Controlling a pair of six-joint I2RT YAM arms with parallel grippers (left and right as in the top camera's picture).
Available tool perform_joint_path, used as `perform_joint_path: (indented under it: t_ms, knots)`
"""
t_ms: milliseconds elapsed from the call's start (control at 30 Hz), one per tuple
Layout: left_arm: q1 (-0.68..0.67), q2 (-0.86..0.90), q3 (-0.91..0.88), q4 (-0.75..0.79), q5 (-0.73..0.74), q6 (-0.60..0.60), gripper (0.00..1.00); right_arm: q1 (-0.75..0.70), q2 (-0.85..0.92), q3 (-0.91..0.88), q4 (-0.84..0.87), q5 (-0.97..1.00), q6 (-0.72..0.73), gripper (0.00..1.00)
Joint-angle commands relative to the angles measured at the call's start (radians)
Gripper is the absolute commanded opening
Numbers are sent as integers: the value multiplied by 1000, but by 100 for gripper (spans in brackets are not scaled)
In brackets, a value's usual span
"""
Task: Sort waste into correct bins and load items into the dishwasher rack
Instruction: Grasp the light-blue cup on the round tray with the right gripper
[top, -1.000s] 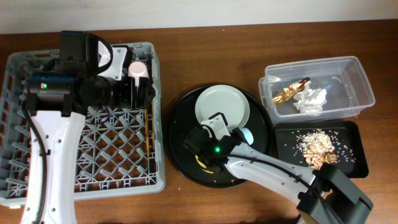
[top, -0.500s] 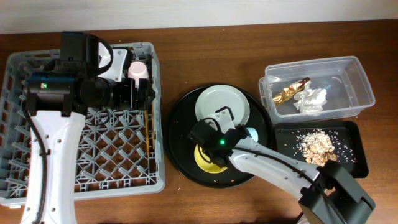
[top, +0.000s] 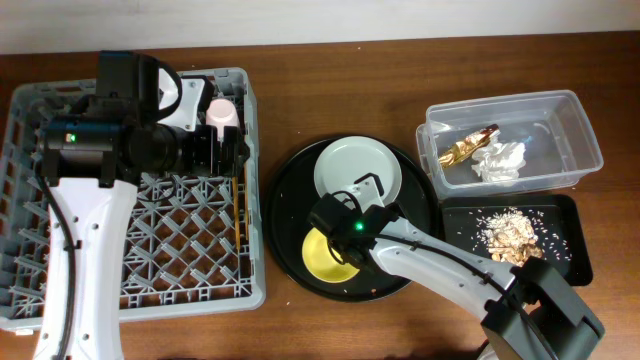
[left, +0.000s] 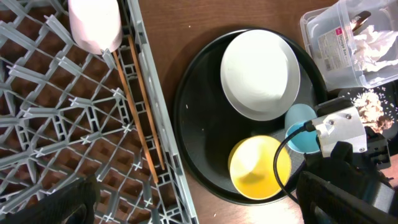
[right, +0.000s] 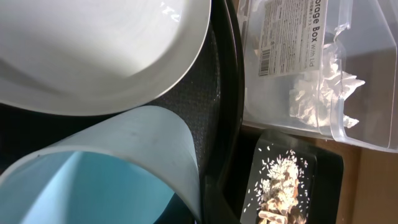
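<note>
Waste (top: 498, 160) is binned, pink cup (top: 222, 112) and chopsticks (top: 238, 205) sit in the rack (top: 60, 290); right of it the right claw (top: 385, 213) pinches the blue cup (left: 300, 127), left claw (top: 232, 150) gapes wide, and bowl (top: 328, 256) and plate (top: 357, 165) are left.

A dark reddish-brown wooden counter (top: 340, 90) with a fine grain fills almost the whole overhead view. Along its far edge runs a pale, off-white strip of wall (top: 300, 15). The light is soft and even.
</note>
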Motion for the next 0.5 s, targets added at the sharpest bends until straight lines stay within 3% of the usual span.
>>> perform_joint_path:
  t_ms: [0,167,333,400,467]
  knots:
    - [2,2,-10,0,-6,-10,99,2,-31,8,-22,-19,13,4]
    - [2,2,-10,0,-4,-10,99,2,-130,114,-144,-12,13,4]
    - [2,2,-10,3,94,3,99,-50,-301,295,-272,-69,7,4]
    - [2,2,-10,3,240,76,99,-123,-407,398,-277,-235,-66,4]
    - [2,2,-10,2,500,222,99,-222,-494,471,-254,-470,-143,4]
